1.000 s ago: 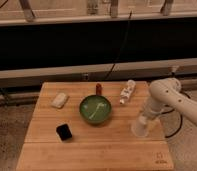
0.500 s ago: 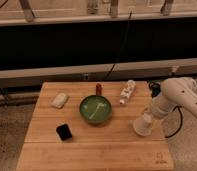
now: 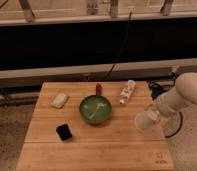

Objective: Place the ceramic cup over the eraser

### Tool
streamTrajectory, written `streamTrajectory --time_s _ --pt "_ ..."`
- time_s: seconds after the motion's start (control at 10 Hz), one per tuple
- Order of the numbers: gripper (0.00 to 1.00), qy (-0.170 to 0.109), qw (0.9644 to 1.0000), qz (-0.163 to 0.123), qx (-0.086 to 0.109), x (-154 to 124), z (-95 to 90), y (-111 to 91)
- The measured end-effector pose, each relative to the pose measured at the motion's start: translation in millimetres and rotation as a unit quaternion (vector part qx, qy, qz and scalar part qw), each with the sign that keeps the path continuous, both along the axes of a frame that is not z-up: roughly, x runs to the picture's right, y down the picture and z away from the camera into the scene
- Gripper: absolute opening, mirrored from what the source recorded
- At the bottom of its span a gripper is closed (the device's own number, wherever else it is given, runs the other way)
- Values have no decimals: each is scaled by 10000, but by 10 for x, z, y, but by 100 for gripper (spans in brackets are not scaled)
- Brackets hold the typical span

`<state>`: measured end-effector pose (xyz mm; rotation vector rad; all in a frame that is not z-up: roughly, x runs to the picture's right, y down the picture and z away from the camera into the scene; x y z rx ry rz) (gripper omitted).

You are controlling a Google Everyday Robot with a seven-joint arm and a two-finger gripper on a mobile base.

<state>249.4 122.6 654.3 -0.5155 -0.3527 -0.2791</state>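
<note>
The white ceramic cup [image 3: 145, 122] is at the right side of the wooden table [image 3: 107, 150], tilted and held well above the board. My gripper [image 3: 153, 115] reaches in from the right on a white arm [image 3: 189, 92] and is shut on the cup's upper right part. The black eraser [image 3: 64, 132] lies flat on the front left part of the table, far to the left of the cup, with the green bowl between them.
A green bowl [image 3: 95, 109] with a pale utensil stands mid-table. A cream block [image 3: 59, 100] lies at the back left, a small red item [image 3: 98, 89] behind the bowl, a white printed bottle [image 3: 126, 92] at the back right. Cables hang off the right edge.
The arm has shifted up and a little right. The cup has moved up and slightly to the right with it and now looks tilted.
</note>
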Motion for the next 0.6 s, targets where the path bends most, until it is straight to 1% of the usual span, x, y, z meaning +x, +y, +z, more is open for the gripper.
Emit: streamTrajectory --time_s 0.2,0.3,0.5,0.6 --pt "0 -75 9994 -333 5 -200 -47 -119" --pt "0 -94 9985 -538 -1 -308 -64 -205" --pt "0 -68 9955 -949 -53 -449 -115 -330" --pt "0 -84 9929 -1189 -66 -574 -124 -387"
